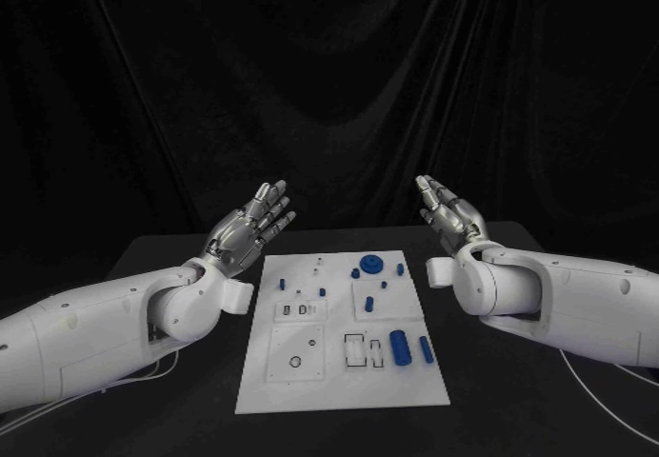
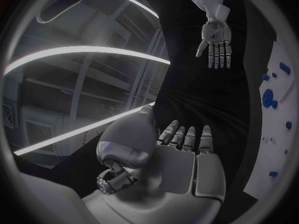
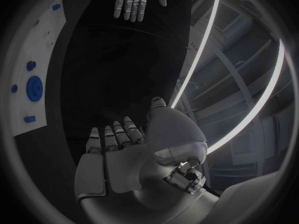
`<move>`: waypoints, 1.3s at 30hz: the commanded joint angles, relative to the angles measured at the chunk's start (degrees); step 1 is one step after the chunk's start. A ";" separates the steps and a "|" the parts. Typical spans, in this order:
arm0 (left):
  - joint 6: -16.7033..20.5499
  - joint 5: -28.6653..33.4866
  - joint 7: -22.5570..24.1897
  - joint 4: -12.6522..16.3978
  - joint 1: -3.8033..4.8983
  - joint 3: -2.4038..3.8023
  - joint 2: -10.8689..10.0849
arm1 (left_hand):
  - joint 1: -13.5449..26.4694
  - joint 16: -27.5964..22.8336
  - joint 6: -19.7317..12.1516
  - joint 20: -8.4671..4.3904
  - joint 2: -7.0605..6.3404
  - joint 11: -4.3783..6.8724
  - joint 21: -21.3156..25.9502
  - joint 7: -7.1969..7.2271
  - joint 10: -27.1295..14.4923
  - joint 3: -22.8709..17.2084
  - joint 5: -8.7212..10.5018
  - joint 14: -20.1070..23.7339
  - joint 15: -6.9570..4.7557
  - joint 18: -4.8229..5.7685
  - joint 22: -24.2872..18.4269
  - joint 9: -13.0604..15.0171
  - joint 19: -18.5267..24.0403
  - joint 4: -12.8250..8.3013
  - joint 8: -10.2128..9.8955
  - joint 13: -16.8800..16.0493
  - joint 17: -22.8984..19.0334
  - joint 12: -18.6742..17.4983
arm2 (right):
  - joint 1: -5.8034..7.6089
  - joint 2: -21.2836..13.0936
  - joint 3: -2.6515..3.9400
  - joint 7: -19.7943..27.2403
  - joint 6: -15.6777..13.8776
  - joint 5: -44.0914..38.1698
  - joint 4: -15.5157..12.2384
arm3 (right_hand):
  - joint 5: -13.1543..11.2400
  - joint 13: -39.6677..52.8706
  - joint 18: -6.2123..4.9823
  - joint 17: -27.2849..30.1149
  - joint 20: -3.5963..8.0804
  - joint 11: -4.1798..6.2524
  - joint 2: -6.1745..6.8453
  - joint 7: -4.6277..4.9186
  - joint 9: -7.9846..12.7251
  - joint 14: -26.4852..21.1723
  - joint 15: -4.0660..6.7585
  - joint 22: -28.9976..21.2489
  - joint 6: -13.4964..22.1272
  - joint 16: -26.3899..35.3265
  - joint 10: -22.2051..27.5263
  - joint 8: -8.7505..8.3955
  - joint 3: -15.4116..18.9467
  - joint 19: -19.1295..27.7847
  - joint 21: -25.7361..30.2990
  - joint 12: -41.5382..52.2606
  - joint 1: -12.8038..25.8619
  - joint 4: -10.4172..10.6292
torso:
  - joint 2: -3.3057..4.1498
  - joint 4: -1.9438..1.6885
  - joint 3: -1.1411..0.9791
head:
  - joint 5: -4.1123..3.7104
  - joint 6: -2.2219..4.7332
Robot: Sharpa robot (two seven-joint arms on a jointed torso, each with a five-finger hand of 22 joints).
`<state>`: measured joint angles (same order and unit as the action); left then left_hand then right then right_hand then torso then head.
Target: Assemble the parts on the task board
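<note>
White task board [image 1: 344, 381] lies flat mid-counter [image 1: 549, 419], between my two arms. Left hand [image 1: 249, 231] is raised off the board's far-left corner, fingers straight and spread, holding nothing. Right hand [image 1: 450, 214] mirrors it off the far-right corner, also spread and empty. Neither touches the board or any part; both sit well above it.

Head view gives the layout: blue round knob [image 1: 369, 264] near the far edge, small blue pegs [image 1: 323, 291] scattered mid-board, a blue cylinder [image 1: 400, 347] and a thinner blue pin [image 1: 426, 349] lying side by side near the right edge, with empty rectangular slots [image 1: 356, 348] just left of them.

Left wrist view adds the palm side: my left hand's fingers [image 2: 189, 137] extended, the right hand opposite across the gap, board edge-on with the knob [image 2: 268, 97]. Right wrist view shows the reverse: the left hand [image 3: 138, 0] opposite, knob [image 3: 34, 88] on the board strip.
</note>
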<state>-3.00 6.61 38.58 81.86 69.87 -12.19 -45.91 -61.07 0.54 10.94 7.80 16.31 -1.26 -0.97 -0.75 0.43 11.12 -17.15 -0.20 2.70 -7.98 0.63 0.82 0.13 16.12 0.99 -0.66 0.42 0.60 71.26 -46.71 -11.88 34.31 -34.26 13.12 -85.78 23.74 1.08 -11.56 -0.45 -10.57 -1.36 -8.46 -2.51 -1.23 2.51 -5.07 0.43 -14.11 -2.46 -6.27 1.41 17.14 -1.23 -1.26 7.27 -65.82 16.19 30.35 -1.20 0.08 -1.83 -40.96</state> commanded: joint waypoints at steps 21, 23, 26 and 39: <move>-4.36 -6.95 5.36 10.95 4.01 0.07 -9.37 | -4.05 -0.54 1.59 3.25 -0.01 -1.49 0.53 -0.04 0.73 2.04 -2.19 0.20 1.40 -1.72 -0.29 0.82 -0.59 0.62 0.70 0.25 -0.42 0.02 | 14.16 2.24 0.09 -32.79 14.34 -83.02 5.31 | -8.73 2.46 1.10 -13.80 5.86 -3.15 7.29 5.55 -3.31 72.77 6.40 16.71 -27.20 -41.05 -31.06 10.49 -9.39 -72.30 -35.42 20.51 -20.01 -9.72 | 4.11 -1.14 0.62 | 0.55 -1.38; -4.37 -6.97 5.36 11.09 4.21 0.07 -9.53 | -4.13 -0.54 1.50 3.44 0.02 -1.40 0.52 -0.12 0.74 2.03 -2.29 0.20 1.48 -1.78 -0.28 0.80 -0.60 0.62 0.68 0.24 -0.42 0.02 | 14.30 3.68 0.09 -34.56 17.31 -94.53 7.01 | -9.79 2.51 1.05 -15.63 6.71 -2.49 8.78 3.16 -3.15 75.73 7.27 18.45 -27.17 -43.63 -32.49 9.82 -10.92 -74.28 -37.90 18.50 -19.72 -9.48 | 4.50 -1.35 0.71 | 0.31 -1.48; -4.59 -6.98 5.25 11.26 4.38 0.07 -9.90 | -4.26 -0.54 1.48 3.65 0.08 -1.36 0.51 -0.16 0.75 1.99 -2.48 0.20 1.56 -1.85 -0.27 0.80 -0.62 0.60 0.67 0.24 -0.42 0.03 | 14.27 5.64 0.09 -36.37 21.06 -106.30 9.00 | -11.11 2.58 1.04 -20.80 7.65 -1.20 10.91 1.60 -3.86 78.54 8.32 20.90 -30.18 -48.08 -35.00 10.40 -13.33 -75.40 -41.01 16.25 -18.95 -8.54 | 5.18 -1.85 0.87 | -0.42 -1.76; -5.15 -7.00 5.83 12.05 4.52 0.05 -11.09 | -5.34 -0.54 1.59 4.69 0.34 -1.11 0.30 -0.35 0.88 1.20 -3.53 0.20 2.39 -2.27 -0.13 0.82 -0.82 0.58 0.70 0.19 -0.42 0.12 | 13.20 8.60 0.10 -37.78 27.32 -116.88 10.79 | -11.07 2.96 3.70 -43.65 8.33 -0.76 15.99 2.00 -5.63 81.11 8.92 44.73 -34.38 -62.72 -41.89 8.19 -19.82 -76.51 -59.98 10.97 -18.05 -5.37 | 6.94 -4.01 1.57 | -3.30 -1.02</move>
<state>-7.27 -0.11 38.77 93.69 74.20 -12.21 -57.01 -65.98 0.54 12.21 12.20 16.69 -2.17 -0.98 -0.75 1.32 11.12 -19.86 0.67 4.44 -8.01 0.57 0.85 0.23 16.12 0.99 -0.60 0.42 0.60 84.55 -38.11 -11.83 -0.90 -10.16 -96.86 -75.06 12.99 3.25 -8.02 -43.40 -2.15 -2.32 6.75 -0.34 -6.20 82.72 3.67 44.40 -48.20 -64.41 -47.88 10.30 -0.34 -77.39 -60.14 19.05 -83.77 11.05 36.94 -4.66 1.43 -4.90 -41.86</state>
